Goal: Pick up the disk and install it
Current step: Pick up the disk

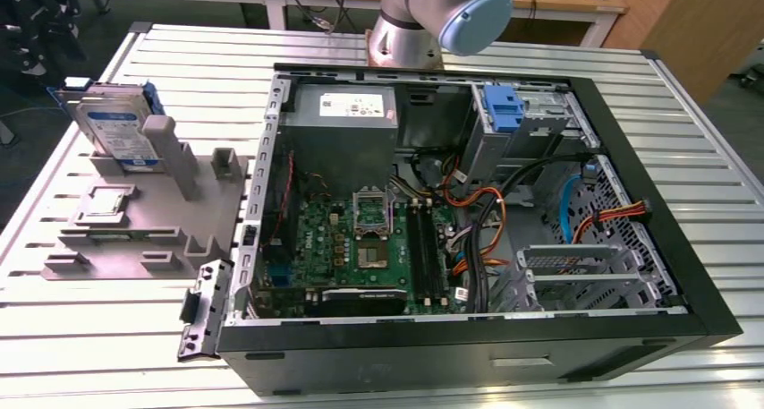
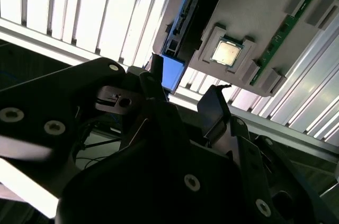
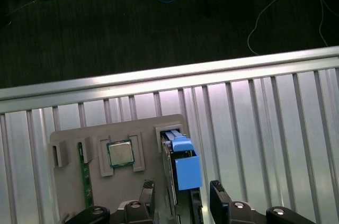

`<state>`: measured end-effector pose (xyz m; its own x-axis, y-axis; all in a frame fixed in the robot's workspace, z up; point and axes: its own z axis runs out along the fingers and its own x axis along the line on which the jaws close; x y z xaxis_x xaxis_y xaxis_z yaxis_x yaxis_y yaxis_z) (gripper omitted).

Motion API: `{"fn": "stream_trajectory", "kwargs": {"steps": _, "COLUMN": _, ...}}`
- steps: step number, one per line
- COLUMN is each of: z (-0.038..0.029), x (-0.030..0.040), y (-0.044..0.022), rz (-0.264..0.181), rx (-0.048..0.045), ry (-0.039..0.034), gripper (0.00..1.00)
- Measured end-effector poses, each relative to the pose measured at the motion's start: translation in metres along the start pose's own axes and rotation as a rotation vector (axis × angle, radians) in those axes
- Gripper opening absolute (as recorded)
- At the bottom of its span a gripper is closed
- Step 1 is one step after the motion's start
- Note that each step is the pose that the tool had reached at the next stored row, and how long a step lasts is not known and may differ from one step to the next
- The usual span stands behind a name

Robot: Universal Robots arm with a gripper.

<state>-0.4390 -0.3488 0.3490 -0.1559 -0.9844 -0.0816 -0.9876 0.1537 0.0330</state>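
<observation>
Blue-framed and silver-grey, the disk [image 1: 117, 127] is standing on edge in a slot at the far end of a grey holder [image 1: 131, 225], its white-and-blue label showing in the exterior view. In the first wrist view the disk [image 3: 180, 163] is showing edge-on, its blue carrier tab pointing toward the camera. The hand [image 3: 183, 192] is hanging just over it with its jaws part open, one dark finger [image 3: 148, 188] on each side of the carrier and a gap showing at both; it is gripping nothing. A square processor chip [image 3: 120, 153] and a green memory stick [image 3: 85, 179] are lying in pockets of the holder beside the disk. The holder is sitting on the slatted metal bench [image 1: 107, 346], to the exterior view's left of an open computer case [image 1: 668, 248]. The arm [image 1: 460, 11] is rising behind the case.
</observation>
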Motion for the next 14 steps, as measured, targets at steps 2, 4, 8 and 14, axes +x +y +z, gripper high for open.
{"fn": "stream_trajectory", "kwargs": {"steps": 2, "z": 0.0000, "x": 0.0000, "y": 0.0000, "rz": 0.000, "rx": 0.0001, "ry": 0.0000, "gripper": 0.53}}
{"fn": "stream_trajectory", "kwargs": {"steps": 4, "z": 0.0000, "x": 0.0000, "y": 0.0000, "rz": 0.000, "rx": 0.0002, "ry": 0.0000, "gripper": 0.53}}
{"fn": "stream_trajectory", "kwargs": {"steps": 8, "z": 0.0000, "x": 0.0000, "y": 0.0000, "rz": 0.000, "rx": 0.0005, "ry": 0.0000, "gripper": 0.53}}
{"fn": "stream_trajectory", "kwargs": {"steps": 14, "z": 0.0025, "x": 0.0002, "y": 0.0000, "rz": -0.045, "rx": -0.0032, "ry": 0.0015, "gripper": 0.53}}
